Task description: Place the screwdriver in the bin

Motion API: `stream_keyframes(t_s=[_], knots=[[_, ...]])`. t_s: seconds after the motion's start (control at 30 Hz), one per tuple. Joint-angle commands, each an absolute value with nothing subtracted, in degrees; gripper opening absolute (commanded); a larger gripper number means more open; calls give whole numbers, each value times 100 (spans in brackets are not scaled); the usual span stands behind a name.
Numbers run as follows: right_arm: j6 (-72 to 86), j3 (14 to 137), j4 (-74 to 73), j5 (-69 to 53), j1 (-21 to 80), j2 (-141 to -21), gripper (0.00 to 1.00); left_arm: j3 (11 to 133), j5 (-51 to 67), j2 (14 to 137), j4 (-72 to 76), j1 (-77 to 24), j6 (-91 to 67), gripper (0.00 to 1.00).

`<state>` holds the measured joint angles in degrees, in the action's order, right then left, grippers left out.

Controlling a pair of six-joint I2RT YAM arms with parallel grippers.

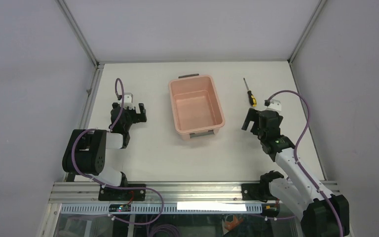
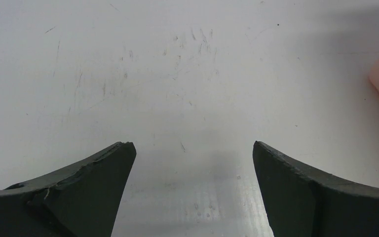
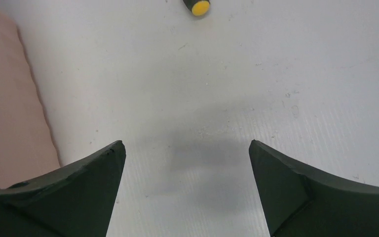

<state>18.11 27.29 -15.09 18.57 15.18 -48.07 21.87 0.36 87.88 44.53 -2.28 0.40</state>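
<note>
**Screwdriver ahead, nothing gripped yet**

The white table carries the salmon-pink bin at its centre. The bin has nothing in it. My right tool is low beside the bin, spread wide and empty. It points at the screwdriver, which lies just beyond on the table, handle toward me, so I judge this side should fetch it. My left tool hangs wide open and empty, left of the bin.

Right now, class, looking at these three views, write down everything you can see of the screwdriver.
The screwdriver is small, with a yellow-and-black handle that looks like plastic and a thin dark metal shaft. It lies flat on the white table, to the right of the bin and apart from it. Its tip points to the far edge and its handle towards the open right end effector, which is short of it. Only the table touches it. The right wrist view shows just its yellow butt end.
</note>
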Motion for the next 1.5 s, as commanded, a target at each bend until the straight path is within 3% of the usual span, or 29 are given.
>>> stream_keyframes(t_s=[0.0,0.23,0.47,0.8,0.97,1.0,1.1,1.13,1.17,1.47], knots=[[1701,3425,-1393,1623,1494,-5009,99,2197,75,8640,4605,-265,-53,99],[1144,5243,-1564,1282,971,-6900,99,2197,83,8639,4605,-264,-53,99],[946,8063,-3082,396,271,-9711,99,2197,79,8636,4601,-266,-53,99],[500,9901,-4012,55,108,-12093,96,2197,79,8629,4605,-268,-53,99],[585,9993,-4069,-373,97,-12528,73,2197,78,8637,4601,-266,-53,99],[602,10016,-4110,-365,92,-12578,64,2197,79,8639,4604,-270,-54,99],[695,10150,-4344,-192,97,-12664,13,2197,79,8640,4606,-267,-53,99],[723,10212,-4439,-138,97,-12655,4,2197,79,8640,4606,-266,-53,99],[765,10267,-4537,-90,96,-12612,0,2197,79,8637,4605,-268,-53,99],[1295,10646,-5624,403,92,-11466,0,2197,81,8632,4605,-264,-53,99]])
